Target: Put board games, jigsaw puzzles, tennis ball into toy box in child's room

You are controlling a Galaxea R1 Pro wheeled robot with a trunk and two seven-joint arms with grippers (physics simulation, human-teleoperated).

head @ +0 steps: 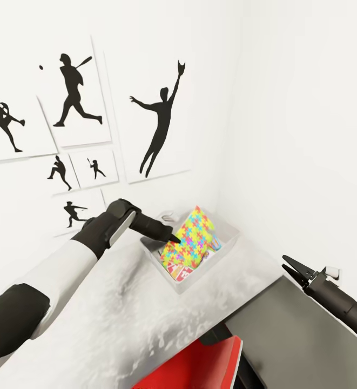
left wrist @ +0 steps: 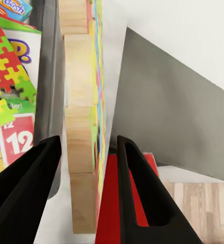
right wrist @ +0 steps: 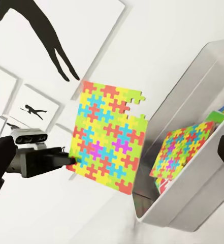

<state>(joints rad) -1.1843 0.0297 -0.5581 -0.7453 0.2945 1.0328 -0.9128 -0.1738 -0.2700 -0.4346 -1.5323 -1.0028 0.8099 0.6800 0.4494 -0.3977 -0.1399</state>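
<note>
Neon puzzle (head: 192, 237) pinched on edge in left gripper (head: 173, 237), over box (head: 229, 243) at 12 o'clock. Risk: catches rim, tips out. Right gripper (head: 297, 270) wide open, idle.

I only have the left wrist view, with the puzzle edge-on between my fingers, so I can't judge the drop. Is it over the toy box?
Observer: In the right wrist view the puzzle hangs upright, its lower corner close by the box rim. I can't tell if it is past the rim.
Operator: Where am I gripping it?
Observer: The left gripper holds the low end of one edge. The missing piece is at the far upper corner.
Operator: Is the right arm in the way?
Observer: No. In the head view the right gripper is off to the box's right, past the table's edge.
</note>
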